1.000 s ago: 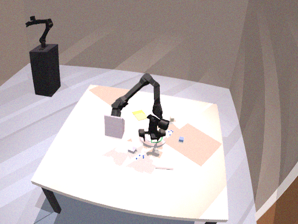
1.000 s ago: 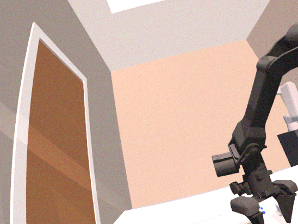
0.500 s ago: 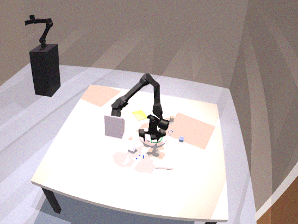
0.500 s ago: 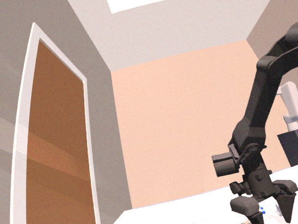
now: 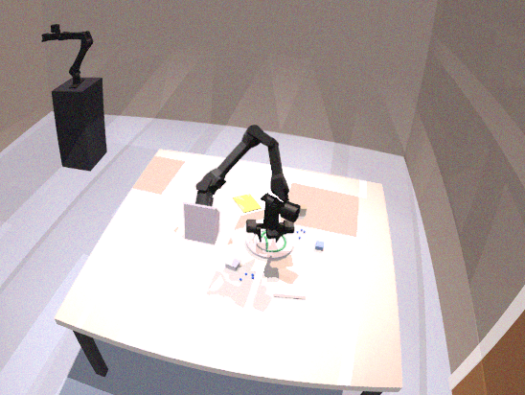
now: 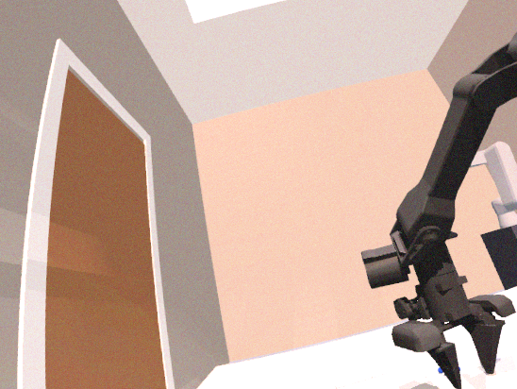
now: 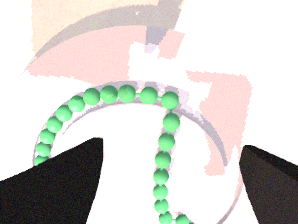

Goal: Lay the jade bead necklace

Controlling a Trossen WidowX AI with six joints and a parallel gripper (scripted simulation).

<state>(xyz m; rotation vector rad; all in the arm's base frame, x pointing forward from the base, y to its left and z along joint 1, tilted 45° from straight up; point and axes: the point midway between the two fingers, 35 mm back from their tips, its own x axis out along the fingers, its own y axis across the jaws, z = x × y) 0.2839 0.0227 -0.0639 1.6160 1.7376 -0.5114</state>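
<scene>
The jade bead necklace lies on the round bead board. In the wrist view its green beads curve along the groove at the upper left. At the top they bend sharply and run down across the inner disc, then turn right at the bottom edge. The groove's right arc shows no beads. My gripper is open over the board, its fingers on either side of the strand that crosses the disc. The left finger hides part of the necklace, and the rest runs out of the wrist view.
A grey upright panel stands left of the board. A yellow flat piece and a tan block lie behind. A blue block is to the right, a pale block front left, a thin stick in front. Small blue beads lie nearby.
</scene>
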